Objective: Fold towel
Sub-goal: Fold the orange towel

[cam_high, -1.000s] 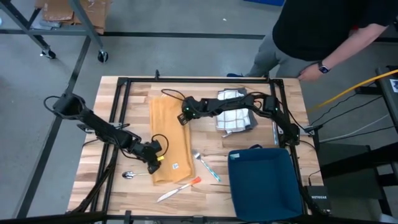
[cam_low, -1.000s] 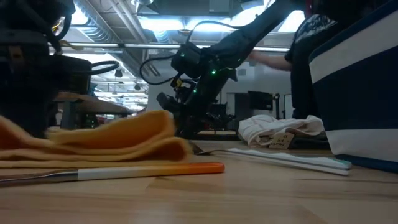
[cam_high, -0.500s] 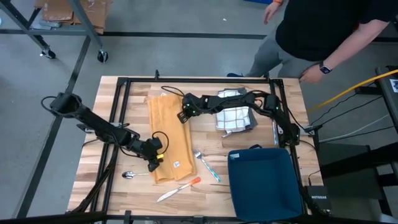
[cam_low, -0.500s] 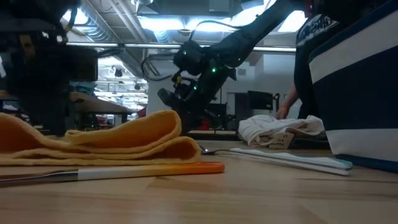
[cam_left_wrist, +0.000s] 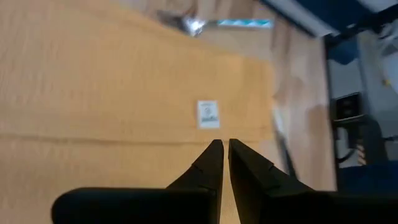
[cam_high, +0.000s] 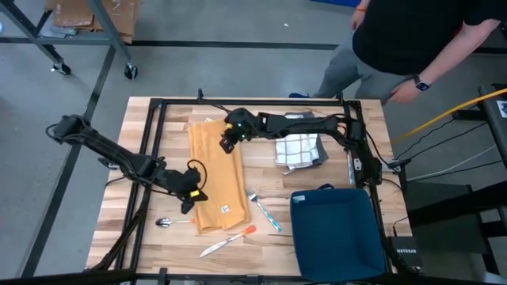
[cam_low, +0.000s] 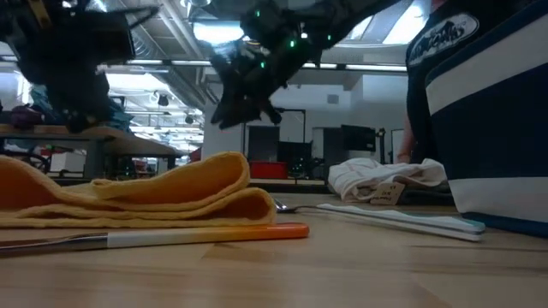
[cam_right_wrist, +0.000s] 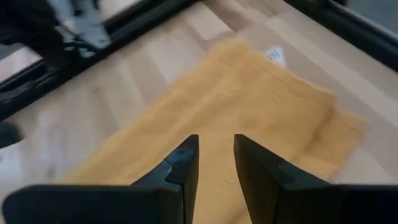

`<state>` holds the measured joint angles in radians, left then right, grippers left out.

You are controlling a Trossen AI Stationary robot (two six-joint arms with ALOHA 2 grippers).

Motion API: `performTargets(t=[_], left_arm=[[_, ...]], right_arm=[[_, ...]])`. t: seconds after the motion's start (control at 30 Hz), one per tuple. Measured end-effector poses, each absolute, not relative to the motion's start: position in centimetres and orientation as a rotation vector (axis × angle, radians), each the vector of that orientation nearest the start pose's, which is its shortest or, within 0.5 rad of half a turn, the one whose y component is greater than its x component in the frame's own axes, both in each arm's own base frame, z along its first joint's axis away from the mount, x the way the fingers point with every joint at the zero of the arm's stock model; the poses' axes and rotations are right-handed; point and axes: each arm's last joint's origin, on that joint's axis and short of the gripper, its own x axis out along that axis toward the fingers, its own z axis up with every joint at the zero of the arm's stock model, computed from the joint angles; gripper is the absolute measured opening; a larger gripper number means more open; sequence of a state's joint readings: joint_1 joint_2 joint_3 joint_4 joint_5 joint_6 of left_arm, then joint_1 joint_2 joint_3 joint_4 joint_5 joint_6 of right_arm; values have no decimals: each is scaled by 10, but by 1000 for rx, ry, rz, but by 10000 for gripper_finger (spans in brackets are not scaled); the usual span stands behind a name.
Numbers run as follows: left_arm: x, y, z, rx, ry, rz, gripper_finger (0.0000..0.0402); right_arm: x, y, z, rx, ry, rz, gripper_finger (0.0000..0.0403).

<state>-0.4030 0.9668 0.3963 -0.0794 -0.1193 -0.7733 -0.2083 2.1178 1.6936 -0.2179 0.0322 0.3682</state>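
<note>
Towel [cam_high: 215,172], an orange one, lay lengthwise down the left-centre of the wooden table [cam_high: 158,142], already doubled into a long strip with a bulging fold visible in the low view and a small white label facing up near its near end. Over its far end the right gripper [cam_high: 226,143] hung clear of the cloth, fingers parted by a narrow gap and holding nothing; over its left edge, toward the near end, the left gripper [cam_high: 188,192] was poised with its jaws pressed together, also empty. For the next fold to go well, each claw would likely need to open wider, come down on a corner of the same short end and pinch both layers at once, so that the strip carried over evenly and its edges met. A knife [cam_high: 227,241] with an orange handle and a spoon [cam_high: 168,222] lay just beside the near end and could snag a dragged hem
</note>
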Motion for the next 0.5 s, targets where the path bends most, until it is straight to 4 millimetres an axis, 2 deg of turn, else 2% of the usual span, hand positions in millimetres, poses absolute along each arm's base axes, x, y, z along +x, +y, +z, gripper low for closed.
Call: performTargets(t=[0.23,0.5], left_arm=[[164,-66,198,-479,592,-98,19],[161,-65,205,-467,545,-126,19]], right_arm=[[467,-62,257,232,654,-225,106],[462,-10,275,136,775,-108,106]])
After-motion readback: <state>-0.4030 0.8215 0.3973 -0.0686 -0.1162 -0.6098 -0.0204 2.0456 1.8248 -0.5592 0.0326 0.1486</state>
